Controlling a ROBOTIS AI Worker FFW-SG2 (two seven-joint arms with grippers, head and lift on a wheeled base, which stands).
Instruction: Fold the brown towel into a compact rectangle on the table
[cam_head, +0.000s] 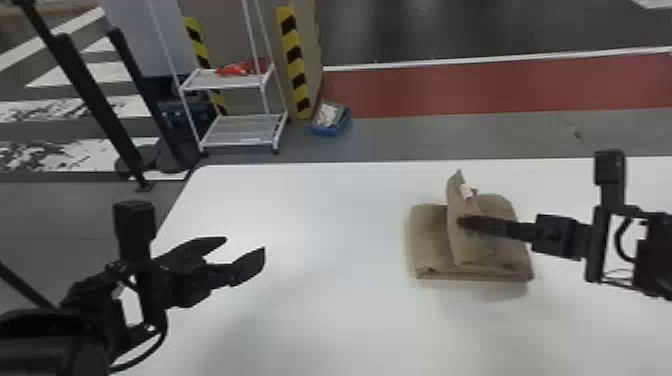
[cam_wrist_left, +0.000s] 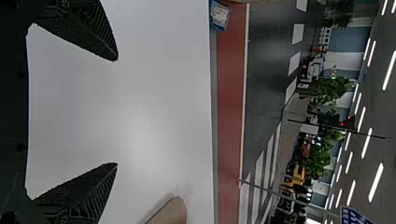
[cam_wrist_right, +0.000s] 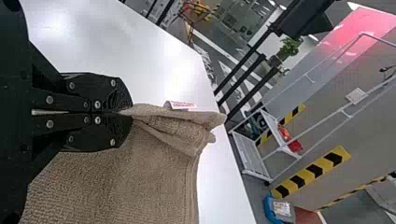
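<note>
The brown towel (cam_head: 430, 240) lies folded in layers on the right half of the white table, with one flap raised and a small pale tag near its top. My right gripper (cam_head: 465, 223) is at that flap; in the right wrist view the right gripper (cam_wrist_right: 128, 112) is shut on an edge of the brown towel (cam_wrist_right: 159, 168), beside the tag (cam_wrist_right: 181, 105). My left gripper (cam_head: 245, 246) stands open above the table's left part, apart from the towel. In the left wrist view, the left gripper (cam_wrist_left: 116, 112) has nothing between its fingers, and a towel corner (cam_wrist_left: 173, 212) shows.
The white table (cam_head: 320, 300) extends under both arms, its left edge beside the left arm. Beyond its far edge stand a white wire shelf (cam_head: 240, 130) and a blue bin (cam_head: 330, 120) on the floor.
</note>
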